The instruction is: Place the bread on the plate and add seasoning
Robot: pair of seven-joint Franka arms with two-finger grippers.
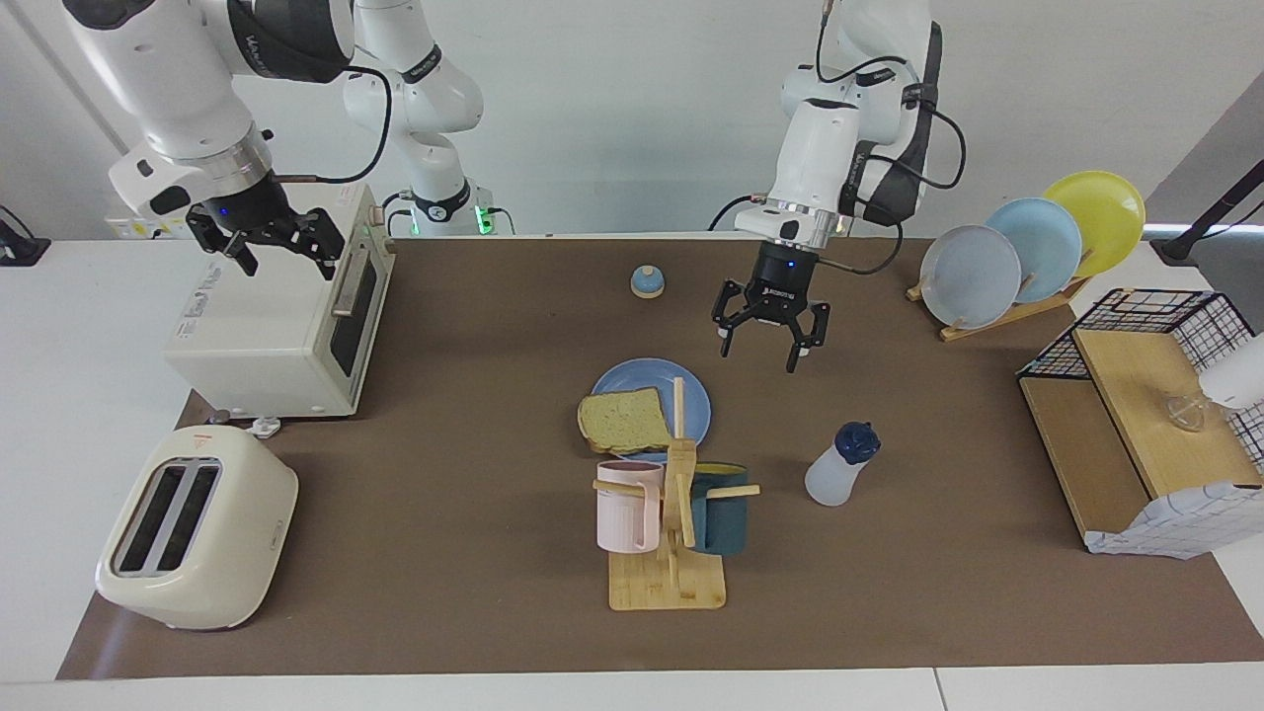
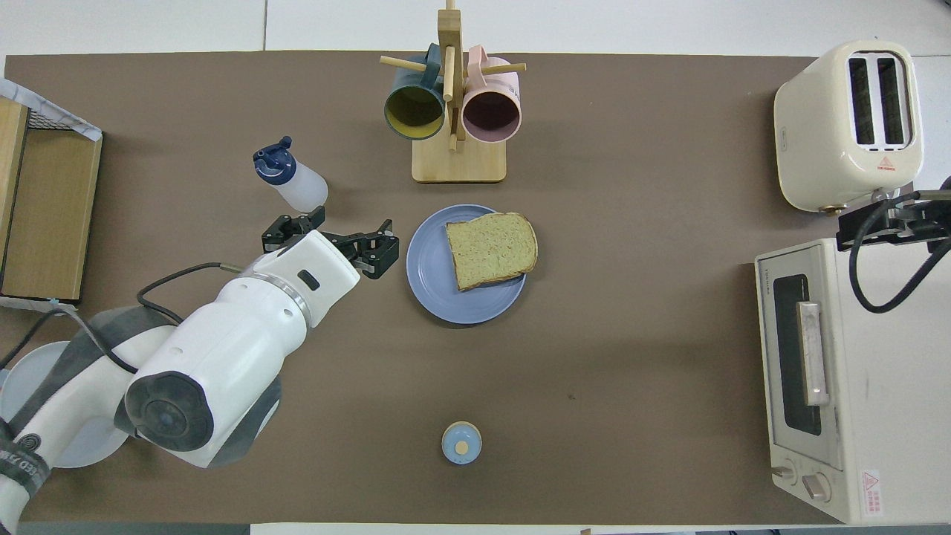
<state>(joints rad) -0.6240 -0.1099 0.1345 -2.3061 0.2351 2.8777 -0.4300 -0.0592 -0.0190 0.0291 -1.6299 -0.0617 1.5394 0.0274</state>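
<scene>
Bread (image 1: 622, 419) sits on the plate (image 1: 697, 393); your left gripper (image 1: 769, 337), wide like the waiting right gripper (image 1: 267, 244), should clasp the light, slick bottle (image 1: 839, 466) mid-body.

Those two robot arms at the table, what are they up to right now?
They are putting together a slice of seasoned toast. The bread already lies on the blue plate. The seasoning bottle stands on the table, and nothing is holding it. The left gripper hangs open and empty in the air beside the plate. The right gripper, also open and empty, waits above the toaster oven.
</scene>
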